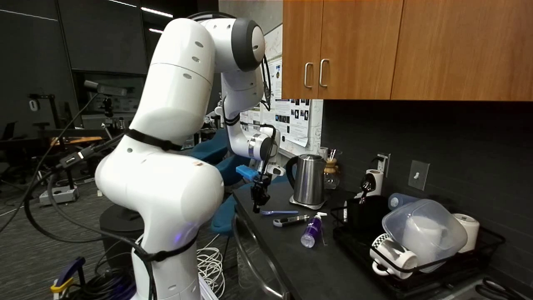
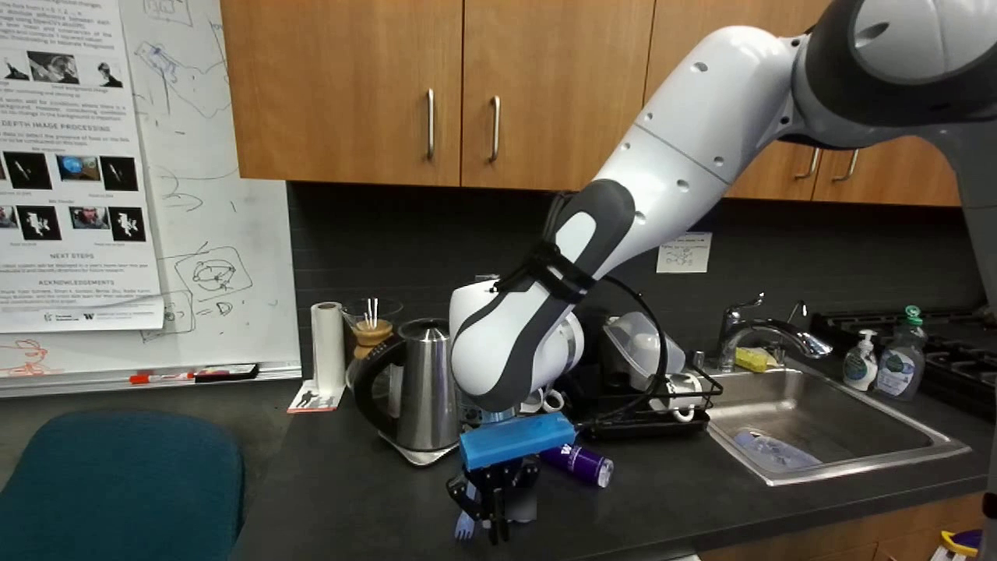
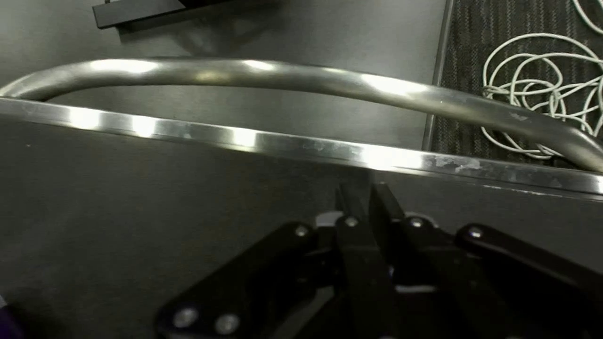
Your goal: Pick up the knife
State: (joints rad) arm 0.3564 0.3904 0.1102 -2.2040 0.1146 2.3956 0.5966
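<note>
This is a kitchenette inside what looks like a research lab. Closer to the wall (image 2: 374,257) than the gripper (image 2: 498,534), a steel kettle (image 2: 438,397) stands on the dark counter (image 2: 335,499), with wooden cabinets (image 2: 343,86) hanging above the gripper's height. Farther along the counter from the gripper come a dish rack (image 2: 662,428) holding mugs (image 1: 404,259), a metal sink (image 2: 946,449) and a stove (image 2: 962,366). On the gripper's opposite side, a whiteboard (image 2: 265,226) bears hand-drawn diagrams (image 2: 212,273) and a poster (image 2: 70,187) with the heading "Depth Image Processing". Well below the gripper, white cable (image 1: 211,266) lies coiled on the floor (image 3: 464,56); across the room, a device (image 1: 111,89) sits on a stand (image 1: 107,107).
</note>
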